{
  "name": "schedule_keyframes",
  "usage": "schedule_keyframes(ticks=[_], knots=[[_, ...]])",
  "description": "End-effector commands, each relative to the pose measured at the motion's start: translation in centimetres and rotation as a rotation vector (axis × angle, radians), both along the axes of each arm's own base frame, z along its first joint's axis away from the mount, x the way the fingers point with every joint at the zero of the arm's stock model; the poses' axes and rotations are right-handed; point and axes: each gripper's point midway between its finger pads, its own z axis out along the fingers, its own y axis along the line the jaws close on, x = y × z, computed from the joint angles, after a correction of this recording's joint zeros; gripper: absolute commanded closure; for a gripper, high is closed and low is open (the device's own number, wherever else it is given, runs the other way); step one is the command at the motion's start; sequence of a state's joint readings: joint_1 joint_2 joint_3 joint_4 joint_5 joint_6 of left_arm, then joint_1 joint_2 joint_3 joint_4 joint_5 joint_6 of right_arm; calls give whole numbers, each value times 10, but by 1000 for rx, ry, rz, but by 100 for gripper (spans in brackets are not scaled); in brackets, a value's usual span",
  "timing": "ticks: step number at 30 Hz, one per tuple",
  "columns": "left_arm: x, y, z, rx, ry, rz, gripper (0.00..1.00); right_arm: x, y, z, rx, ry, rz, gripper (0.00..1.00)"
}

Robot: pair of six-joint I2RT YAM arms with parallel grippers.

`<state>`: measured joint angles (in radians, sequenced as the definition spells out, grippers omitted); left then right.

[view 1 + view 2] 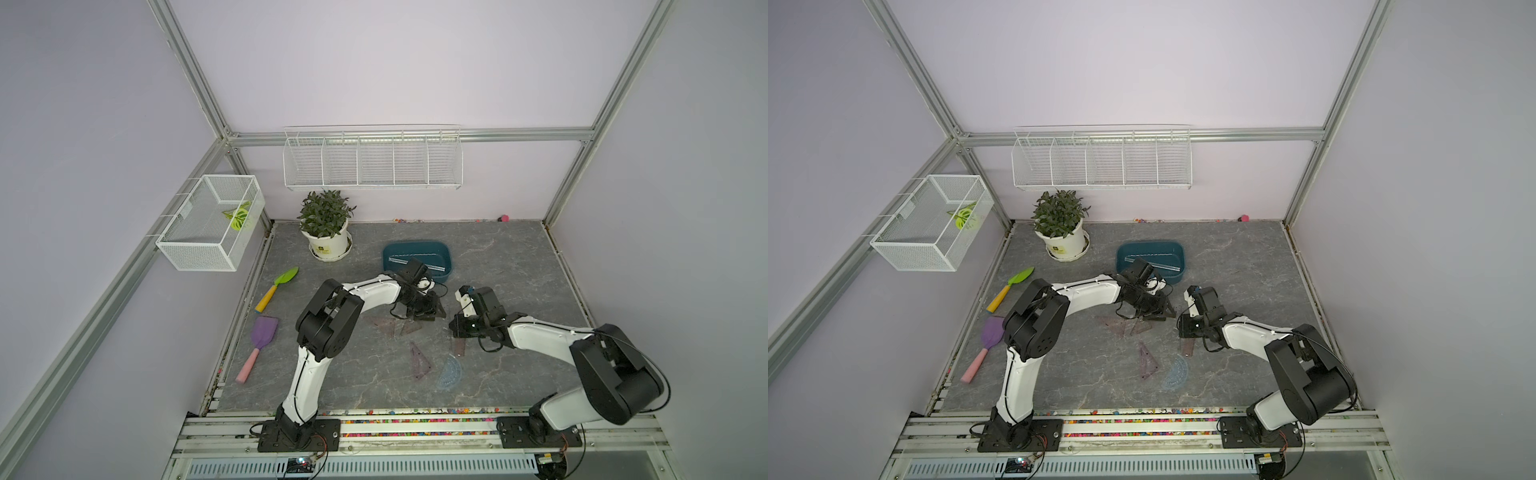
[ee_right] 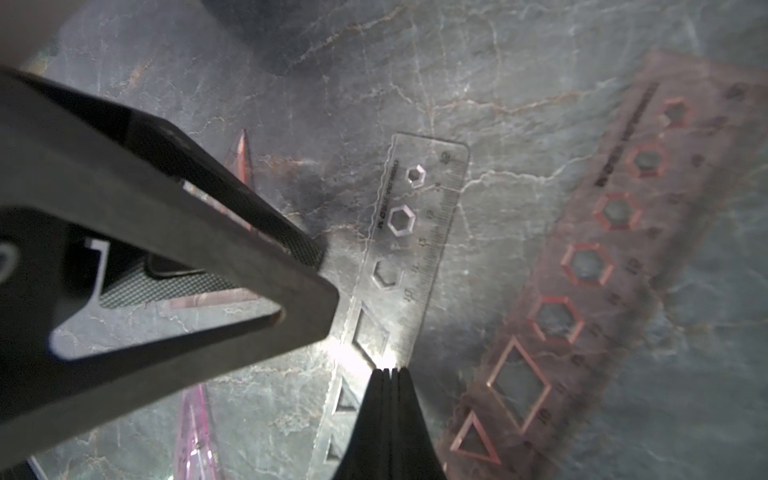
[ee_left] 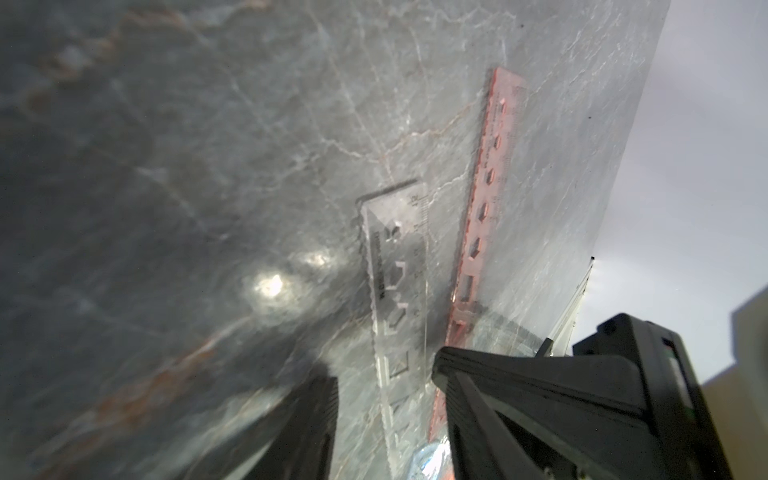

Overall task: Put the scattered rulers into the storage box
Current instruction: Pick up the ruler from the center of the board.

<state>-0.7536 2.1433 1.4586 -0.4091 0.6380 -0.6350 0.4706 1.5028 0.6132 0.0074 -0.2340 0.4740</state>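
- A grey marbled table (image 1: 519, 270) is seen from above. Clock directions are read from its middle, with twelve at the back wall.
- The storage box (image 1: 415, 251) is set at twelve o'clock. One boxed ruler (image 1: 438, 266), clear and straight, is laid inside it.
- A triangle pair (image 1: 384, 325), purplish, is spread flat near the middle.
- A lone triangle (image 1: 420, 361) is found at six o'clock, with the bluish protractor (image 1: 451, 372) just beside it at five.
- A tinted strip (image 1: 459, 347) is laid at four o'clock, partly under the right arm.
- A clear ruler (image 3: 399, 270) is laid toward three o'clock, between the two arms and near the tinted strip.
- The left gripper (image 3: 384, 370) is lowered over the clear ruler with its jaws partly apart. The ruler is seen between the fingers, and no grip on it can be made out.
- The right gripper (image 2: 389, 372) is pressed fully together, its tips at the clear ruler's long edge. Whether the ruler is pinched cannot be told.
- A potted plant (image 1: 328, 245) is placed at eleven o'clock.
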Motion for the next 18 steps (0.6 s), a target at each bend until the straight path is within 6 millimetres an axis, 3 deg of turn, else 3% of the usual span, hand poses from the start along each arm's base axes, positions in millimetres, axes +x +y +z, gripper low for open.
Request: schedule_keyframes(ticks=[1,13,18], knots=[[-3,0,-16,22,35,-10,52,2,-1,-3,3,3,-6,97],[-8,-4,-32,11,93,-19,52,-18,-11,-37,-17,89,-42,99],[-8,-6,-38,6,110,-21,59,-19,-11,-40,-18,97,-46,99]])
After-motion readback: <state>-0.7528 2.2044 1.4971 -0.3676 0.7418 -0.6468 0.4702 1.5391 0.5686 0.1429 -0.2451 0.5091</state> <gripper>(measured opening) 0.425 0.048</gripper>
